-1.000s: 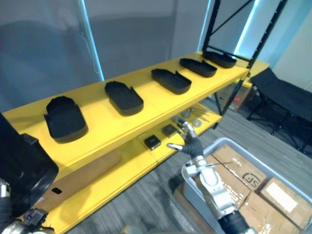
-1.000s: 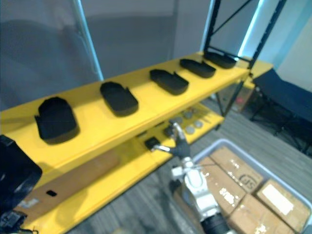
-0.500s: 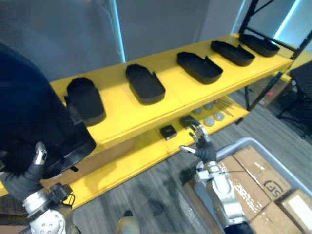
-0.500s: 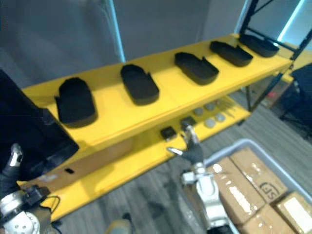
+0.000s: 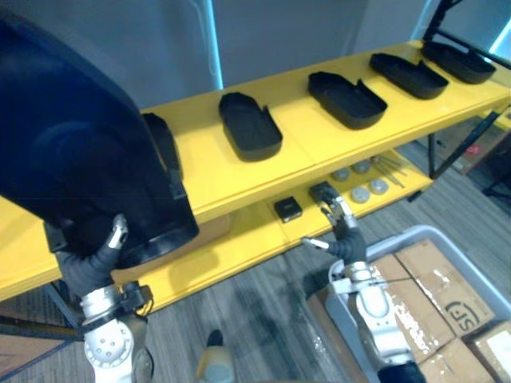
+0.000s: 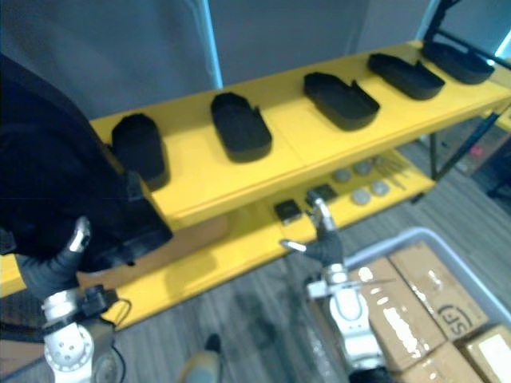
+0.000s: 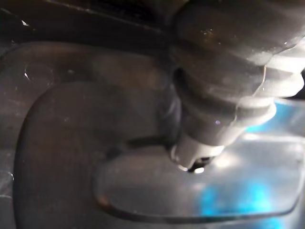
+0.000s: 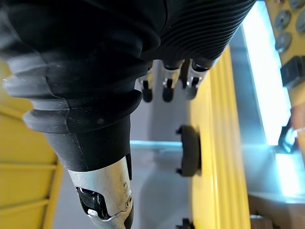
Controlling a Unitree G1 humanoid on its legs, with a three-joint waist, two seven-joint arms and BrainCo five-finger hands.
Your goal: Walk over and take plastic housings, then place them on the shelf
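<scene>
Nearest, the left hand (image 5: 89,263) carries a big black housing (image 5: 72,136) raised close before the head, in front of the left end of the yellow shelf (image 5: 299,155). One silver digit lies pressed on the inner side of this held housing near its lower rim, so the hand pinches it; the other fingers are hidden behind it. The left wrist view looks into its dark hollow.

The right hand (image 5: 345,239) hangs free in front of the lower board (image 5: 239,247), fingers straight and slightly spread, thumb held apart, holding nothing. Just below it is the near corner of a grey bin (image 5: 399,235) on the floor, filled with cardboard boxes (image 5: 447,295).

On the lower board, near its front edge, sit two small black boxes (image 5: 288,209), and further toward the right end some round discs (image 5: 359,194).

On the shelf's top board five more housings lie in a row, well apart: the first (image 6: 138,148) near the left end, partly hidden by the held one, the second (image 5: 250,126) and third (image 5: 347,100) in the middle, the fourth (image 5: 407,76) and fifth (image 5: 463,62) toward the far right end.
</scene>
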